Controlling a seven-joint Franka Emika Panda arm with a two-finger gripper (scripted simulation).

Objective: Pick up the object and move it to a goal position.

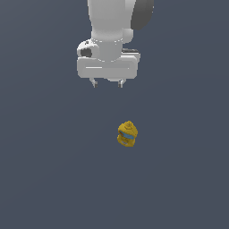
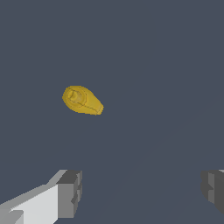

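The object [image 1: 127,134] is a small mustard-yellow bottle-like lump with a blue band and a little nozzle tip. It rests on the dark grey surface near the middle of the exterior view. In the wrist view the object [image 2: 82,100] is seen from above, well apart from the fingers. My white gripper [image 1: 107,83] hangs above and behind it, a little toward the exterior view's left. The gripper is open, its two short fingers [image 1: 95,83] spread wide with nothing between them. In the wrist view the gripper [image 2: 142,190] shows a grey fingertip [image 2: 70,192] at each side.
A plain dark grey surface [image 1: 44,179] fills both views. No other object shows.
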